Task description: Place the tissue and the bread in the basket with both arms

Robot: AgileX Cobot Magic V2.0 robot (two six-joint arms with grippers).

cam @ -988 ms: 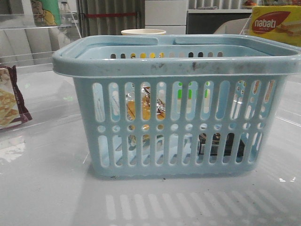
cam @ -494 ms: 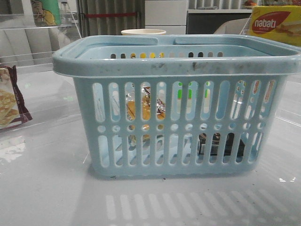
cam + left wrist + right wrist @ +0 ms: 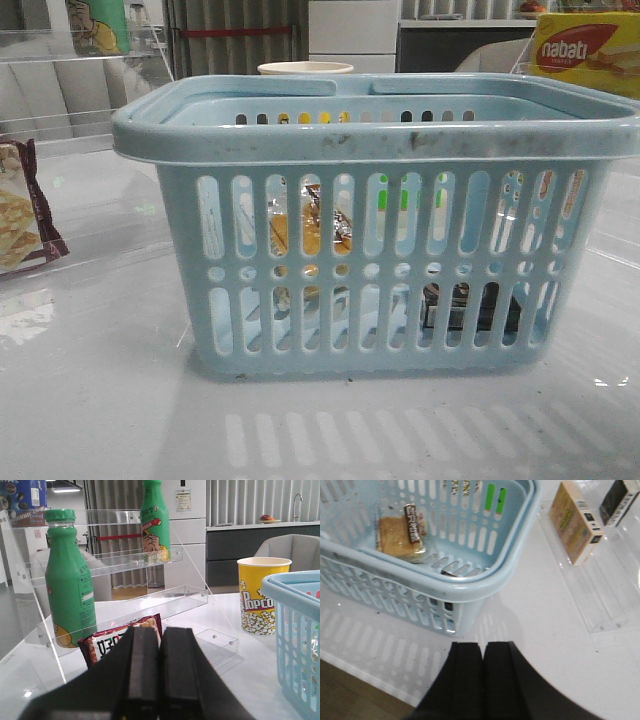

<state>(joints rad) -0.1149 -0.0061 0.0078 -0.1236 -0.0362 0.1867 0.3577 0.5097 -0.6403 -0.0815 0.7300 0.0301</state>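
Note:
The light-blue basket stands in the middle of the table and fills the front view. Through its slots I see the bread in its clear bag at the left and the dark tissue pack on the floor at the right. In the right wrist view the bread lies inside the basket, and only a dark sliver of the tissue shows behind the rim. My right gripper is shut and empty, outside the basket's near corner. My left gripper is shut and empty, left of the basket.
A maroon-edged cracker packet lies just beyond my left gripper, also at the left in the front view. Green bottles stand on a clear shelf rack. A popcorn cup stands behind the basket. Boxes lie on a clear tray at the right.

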